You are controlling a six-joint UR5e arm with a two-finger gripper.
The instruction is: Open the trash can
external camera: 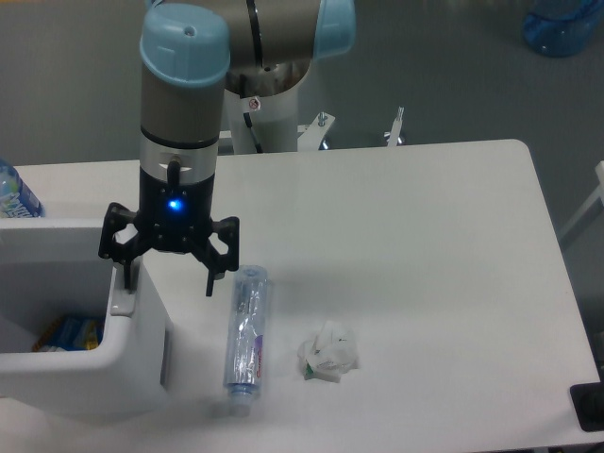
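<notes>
The trash can [94, 368] sits at the tabletop's [425, 236] left edge, its top open (yellow-blue litter inside). My pincer [168, 278] hangs spread wide, holding nothing, one finger on its push tab [121, 304]. A bottle [245, 326] lies beside it, then a paper wad [328, 352].

A white table [425, 236] carries the trash can [85, 377], a plastic bottle [246, 326] and crumpled paper [328, 352].

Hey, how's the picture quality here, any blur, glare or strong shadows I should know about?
Fixed camera view: soft overall, edges slightly fuzzy. Lighting is even and flat; the bottle casts only a faint shadow. A blue light glows on the hand. The trash can and table are bright white with little contrast between them.
</notes>
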